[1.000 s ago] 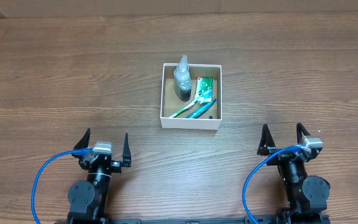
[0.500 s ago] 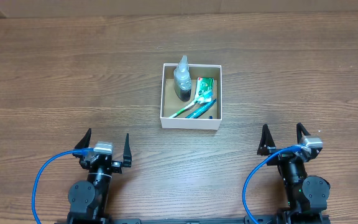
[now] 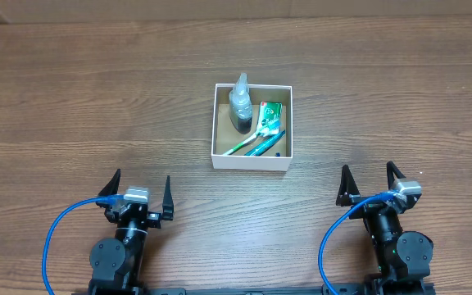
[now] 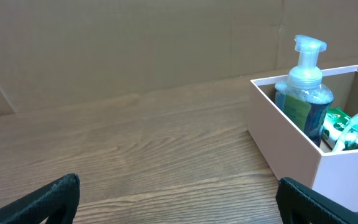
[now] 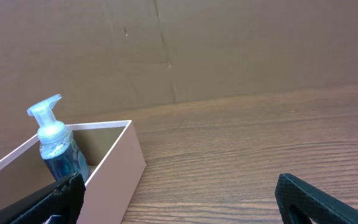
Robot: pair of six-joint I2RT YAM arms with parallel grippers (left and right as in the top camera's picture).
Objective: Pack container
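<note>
The container [image 3: 250,161], a small white-walled box with a brown floor, sits mid-table. In it stand a clear pump bottle [image 3: 239,102] of blue liquid, a green packet [image 3: 270,116] and toothbrushes [image 3: 252,145]. It also shows in the left wrist view [image 4: 291,149] with the bottle [image 4: 304,93], and in the right wrist view [image 5: 114,168] with the bottle [image 5: 58,149]. My left gripper [image 3: 138,191] is open and empty, near the front edge, left of the box. My right gripper [image 3: 371,183] is open and empty, front right of the box.
The wooden table [image 3: 72,98] spreads all around the box. A brown cardboard wall [image 4: 135,43] stands behind the table's far edge. Blue cables [image 3: 52,238] loop beside each arm base.
The right gripper has shifted very slightly left and up. The left arm and the box contents have not moved.
</note>
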